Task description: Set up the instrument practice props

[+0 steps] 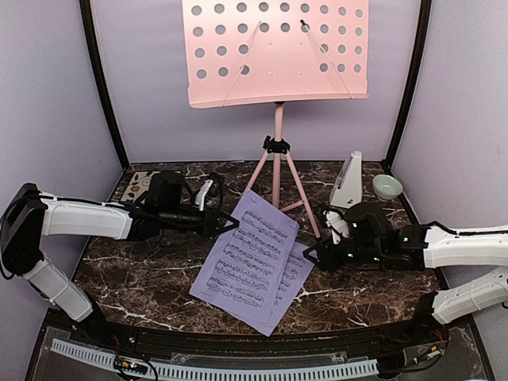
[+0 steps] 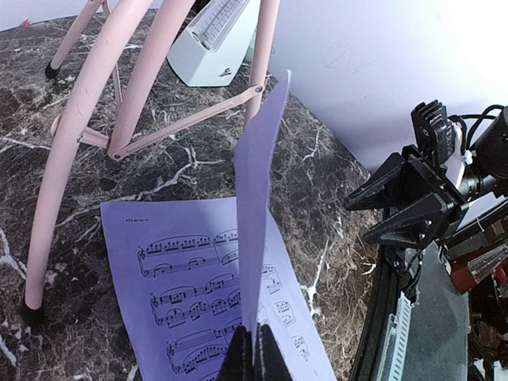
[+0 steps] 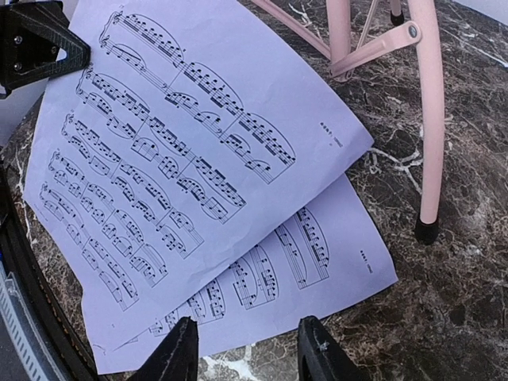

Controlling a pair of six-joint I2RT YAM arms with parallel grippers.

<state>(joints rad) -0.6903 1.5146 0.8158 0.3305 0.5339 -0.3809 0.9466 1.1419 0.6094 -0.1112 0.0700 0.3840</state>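
Between the clamped fingers of the left gripper (image 2: 254, 357) sits an edge of the top sheet-music page (image 2: 258, 198), lifted off the second page (image 2: 186, 286) lying flat just past the tips. The right gripper (image 3: 246, 349) is spread, holding nothing, over that flat page's edge. I'd raise slowly, dodge the tripod leg (image 2: 77, 159) beyond, then aim for the music stand (image 1: 274, 51) ledge; metronome (image 1: 348, 181) and green bowl (image 1: 386, 186) sit further back.

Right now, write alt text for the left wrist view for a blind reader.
The left gripper pinches a lavender page held edge-on above a second page flat on the marble table. Behind: pink stand legs and a white metronome; the open right gripper at right.
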